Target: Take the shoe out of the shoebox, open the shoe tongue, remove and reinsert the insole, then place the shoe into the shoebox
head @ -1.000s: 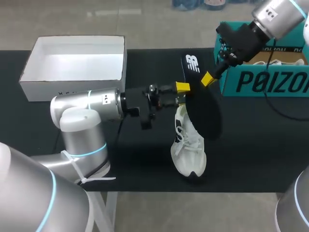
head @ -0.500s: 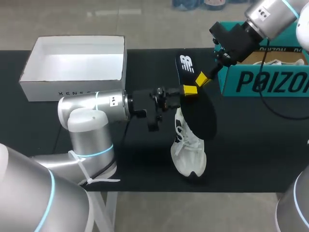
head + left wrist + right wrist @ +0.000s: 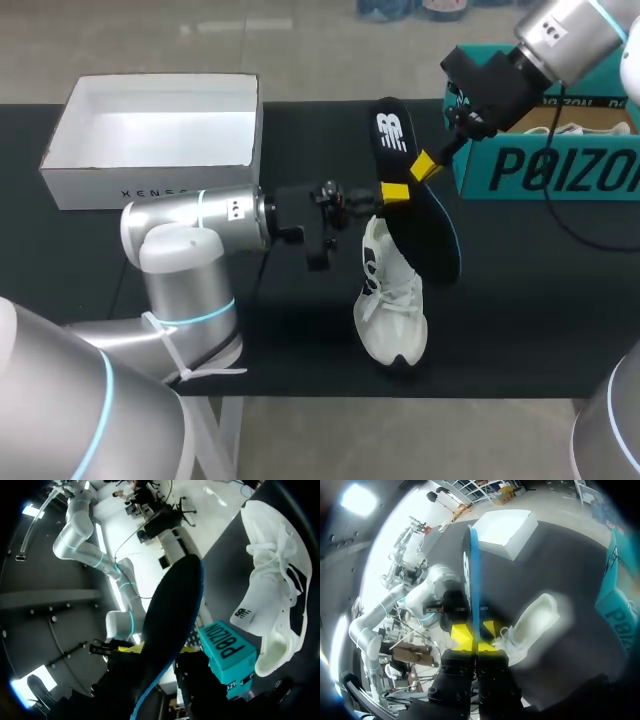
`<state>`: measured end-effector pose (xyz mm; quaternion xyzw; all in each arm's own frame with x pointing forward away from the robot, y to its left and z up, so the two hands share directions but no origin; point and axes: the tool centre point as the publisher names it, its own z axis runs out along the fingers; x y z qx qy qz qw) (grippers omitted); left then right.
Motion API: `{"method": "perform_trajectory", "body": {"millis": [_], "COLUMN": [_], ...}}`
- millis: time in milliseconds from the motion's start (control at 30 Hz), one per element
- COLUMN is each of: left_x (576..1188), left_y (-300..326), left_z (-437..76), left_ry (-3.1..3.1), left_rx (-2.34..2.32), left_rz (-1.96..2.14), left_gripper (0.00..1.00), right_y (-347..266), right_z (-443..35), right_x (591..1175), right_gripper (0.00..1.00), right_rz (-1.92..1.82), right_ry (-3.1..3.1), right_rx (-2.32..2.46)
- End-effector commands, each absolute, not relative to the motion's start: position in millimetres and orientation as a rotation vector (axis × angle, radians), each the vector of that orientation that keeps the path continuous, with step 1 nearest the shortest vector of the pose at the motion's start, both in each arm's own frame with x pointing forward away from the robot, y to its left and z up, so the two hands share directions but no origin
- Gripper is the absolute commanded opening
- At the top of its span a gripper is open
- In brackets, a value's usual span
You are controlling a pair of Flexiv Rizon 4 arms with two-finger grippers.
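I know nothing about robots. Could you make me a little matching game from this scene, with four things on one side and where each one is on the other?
Things:
1. insole
2. white shoe
3. white shoebox
4. teal box

Places:
a. resting on the black table, near its front edge
b. open, at the table's far left
c. held up in the air by the right gripper, above the shoe
d. at the table's far right

Pairs: 1-c, 2-a, 3-b, 4-d
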<state>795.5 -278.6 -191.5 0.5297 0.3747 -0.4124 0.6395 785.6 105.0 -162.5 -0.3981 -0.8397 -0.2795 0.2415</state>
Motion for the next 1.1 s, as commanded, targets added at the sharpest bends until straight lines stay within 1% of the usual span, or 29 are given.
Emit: {"method": "perform_trajectory", "body": {"millis": [33, 1100], "left_x": [798.1, 798.9], "left_y": [-274.6, -272.2], "left_z": [-192.3, -190.0], "left_ry": [0.847, 0.839], "left_rx": [1.214, 1.215], "left_rz": [-0.95, -0.993], "left_gripper": [0.0, 0.0], "right_y": [104.5, 109.3], "right_z": [-159.3, -161.1], "right_x": [784.4, 781.0], "right_gripper": [0.0, 0.0], "right_rz": [-0.766, -0.786], "right_ry": [-2.3, -2.298], "right_rx": [-1.091, -1.076]}}
